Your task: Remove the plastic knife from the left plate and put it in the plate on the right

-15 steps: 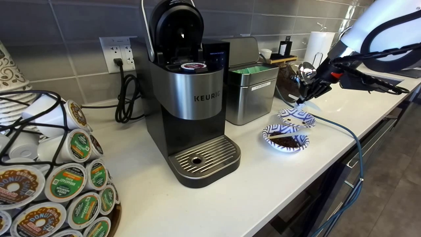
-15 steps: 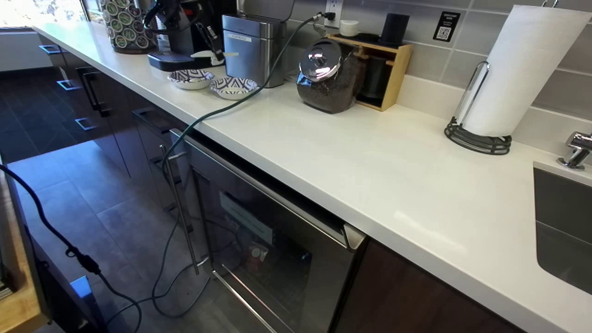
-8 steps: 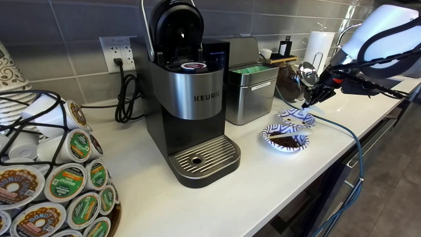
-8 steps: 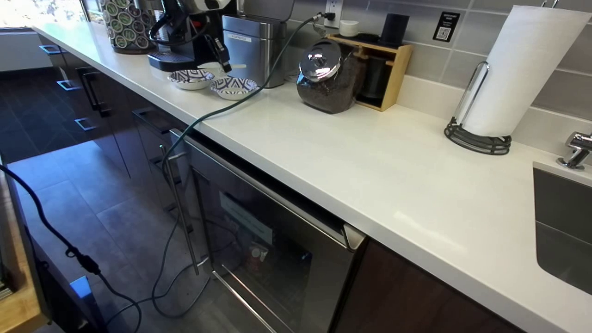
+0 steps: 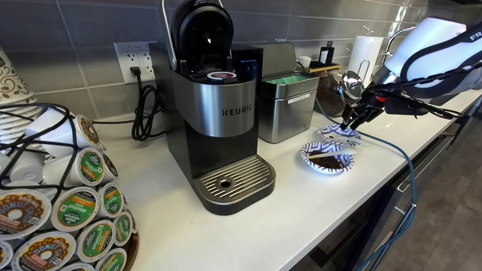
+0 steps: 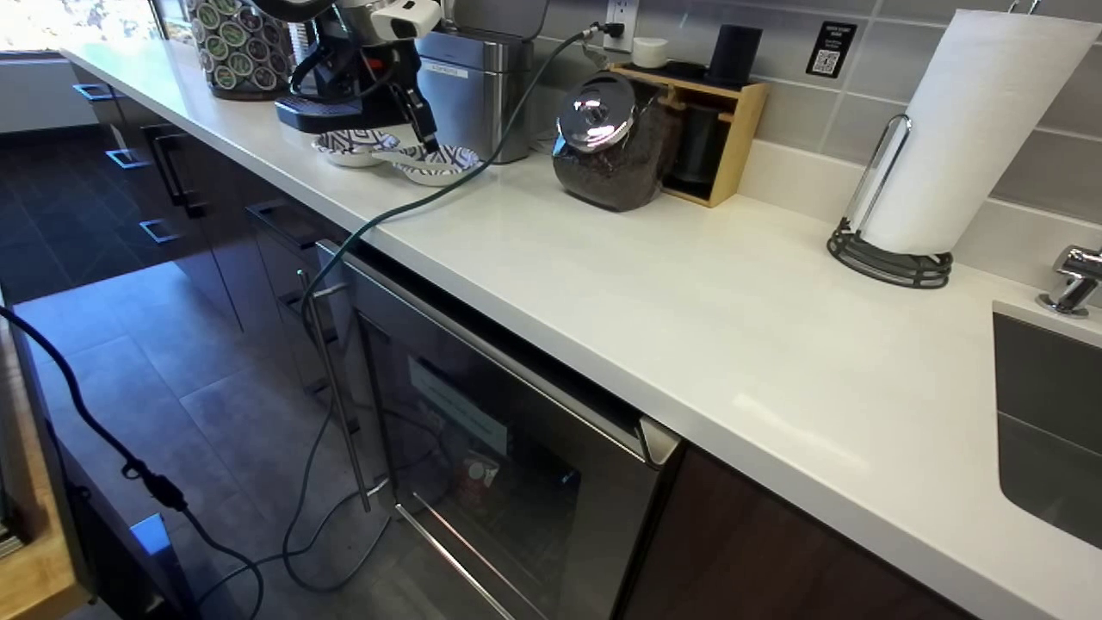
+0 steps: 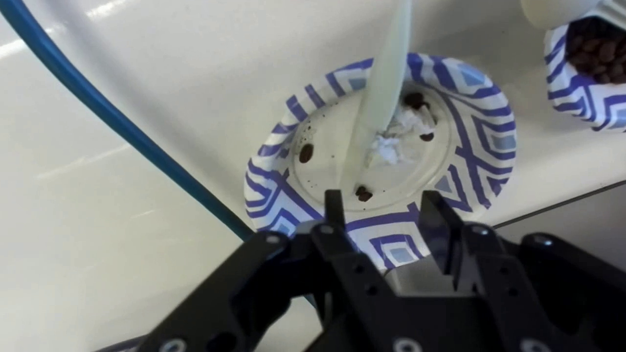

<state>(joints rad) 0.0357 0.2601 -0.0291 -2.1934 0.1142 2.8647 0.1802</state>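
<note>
In an exterior view: a plastic knife (image 5: 348, 140), pale, laid across the right plate (image 5: 326, 130); half a second earlier it was held by the tool (image 5: 348, 127) above that plate. The tool, black, has since been brought lower and is positioned over the rim; its opening cannot be judged here. The left plate (image 5: 315, 167), set just in front, with dark contents (image 5: 327, 162) and a pale utensil (image 5: 329, 154) rested across it, is unchanged. A coffee machine (image 5: 214, 107), its head raised, and a steel bin (image 5: 286, 116), its lid raised, are placed near the plates on the bench (image 5: 241, 241).

In an exterior view: a glass jar (image 6: 607, 172), a wooden stand (image 6: 739, 142) and a paper towel roll (image 6: 964, 129), ranged along the bench. The tool is pointed downward above the right plate; beneath it the knife is seen, one end extended past the rim toward the left plate.

In the wrist view: the tool, released, its fingers (image 7: 334, 208) moderately parted and projected over the near rim of the right plate. The knife is set beyond the fingertips, its inner end close to one of them; contact cannot be determined. Loose beans (image 7: 306, 153) and white scraps (image 7: 389, 149) are contained in the same plate. A blue cable (image 7: 146, 152) is laid close along the rim, partly covered by the tool.
</note>
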